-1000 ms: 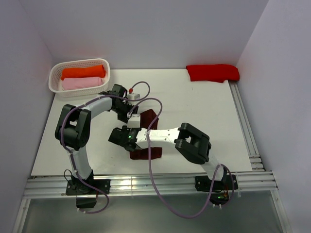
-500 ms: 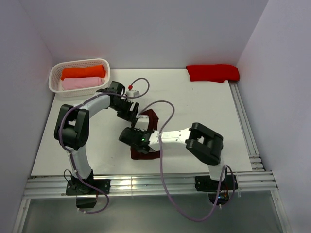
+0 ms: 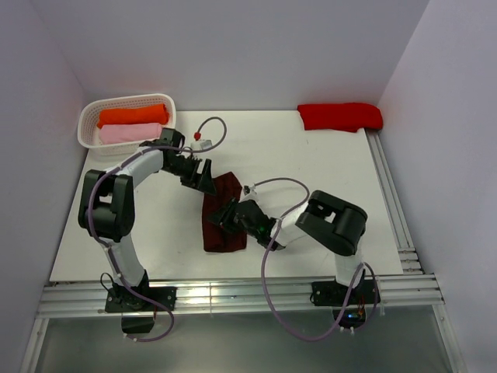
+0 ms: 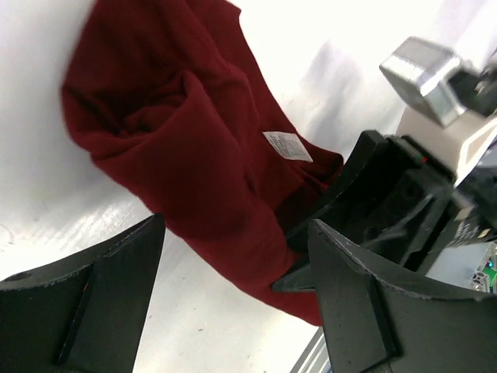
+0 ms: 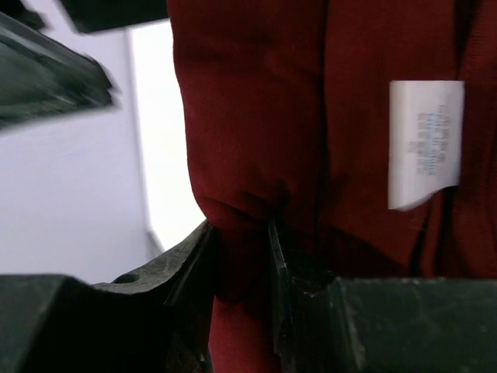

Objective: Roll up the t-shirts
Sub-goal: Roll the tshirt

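A dark maroon t-shirt (image 3: 223, 225) lies crumpled mid-table, its white label (image 4: 287, 145) facing up. My right gripper (image 3: 227, 214) sits low on the shirt's right side. In the right wrist view it (image 5: 242, 252) is shut on a fold of the maroon cloth (image 5: 256, 116). My left gripper (image 3: 204, 179) hangs at the shirt's upper left edge. Its fingers (image 4: 93, 299) stand wide apart over the cloth (image 4: 186, 148), and nothing is between them. A bright red t-shirt (image 3: 340, 116) lies folded at the back right.
A white basket (image 3: 128, 99) at the back left holds an orange roll (image 3: 132, 115) and a pale pink roll (image 3: 130, 133). Metal rails (image 3: 392, 202) run along the table's right and near edges. Grey walls enclose the sides.
My right gripper has closed on the maroon shirt. The left gripper has opened, let go of the cloth and risen. The shirt now lies slightly further left.
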Controlling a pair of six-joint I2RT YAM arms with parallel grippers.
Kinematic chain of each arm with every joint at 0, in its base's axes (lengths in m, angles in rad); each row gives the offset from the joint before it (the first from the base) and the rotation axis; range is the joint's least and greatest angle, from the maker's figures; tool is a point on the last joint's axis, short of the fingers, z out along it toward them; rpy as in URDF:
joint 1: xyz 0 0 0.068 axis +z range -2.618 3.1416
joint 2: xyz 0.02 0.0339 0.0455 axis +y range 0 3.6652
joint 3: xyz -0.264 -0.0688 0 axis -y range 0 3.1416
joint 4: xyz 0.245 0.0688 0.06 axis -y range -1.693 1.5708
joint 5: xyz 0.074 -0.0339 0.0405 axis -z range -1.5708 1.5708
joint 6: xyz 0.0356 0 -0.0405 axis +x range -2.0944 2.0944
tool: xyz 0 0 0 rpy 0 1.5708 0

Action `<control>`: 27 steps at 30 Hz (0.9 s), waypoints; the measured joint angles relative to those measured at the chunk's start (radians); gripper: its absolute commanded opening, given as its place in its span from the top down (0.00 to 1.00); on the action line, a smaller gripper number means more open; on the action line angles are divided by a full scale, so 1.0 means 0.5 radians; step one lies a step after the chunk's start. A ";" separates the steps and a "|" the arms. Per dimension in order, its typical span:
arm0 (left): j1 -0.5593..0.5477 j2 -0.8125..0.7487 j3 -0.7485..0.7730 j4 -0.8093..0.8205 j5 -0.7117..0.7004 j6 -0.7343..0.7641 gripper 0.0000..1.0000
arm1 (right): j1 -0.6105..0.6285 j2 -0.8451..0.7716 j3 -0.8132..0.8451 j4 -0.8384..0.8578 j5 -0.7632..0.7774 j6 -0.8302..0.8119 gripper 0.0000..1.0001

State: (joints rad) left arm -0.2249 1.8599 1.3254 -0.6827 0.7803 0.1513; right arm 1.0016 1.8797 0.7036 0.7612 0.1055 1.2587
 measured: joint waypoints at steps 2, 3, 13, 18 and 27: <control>-0.004 -0.005 -0.063 0.031 -0.029 0.008 0.20 | -0.015 0.073 -0.037 0.204 -0.067 0.067 0.79; -0.004 -0.004 -0.086 0.043 -0.045 0.011 0.20 | -0.021 0.109 -0.054 0.295 -0.098 0.101 0.79; -0.027 -0.003 -0.175 0.187 -0.327 -0.034 0.30 | -0.064 0.287 -0.155 0.755 -0.214 0.301 0.76; -0.111 -0.003 -0.175 0.200 -0.477 -0.096 0.53 | -0.064 0.246 -0.152 0.664 -0.198 0.309 0.71; -0.218 -0.029 -0.153 0.182 -0.687 -0.142 0.71 | -0.018 -0.004 0.159 -0.301 -0.063 0.198 0.46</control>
State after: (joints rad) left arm -0.3340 1.8454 1.2488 -0.5915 0.4370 0.0803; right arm 0.9928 1.8778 0.7830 0.6106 0.0742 1.3579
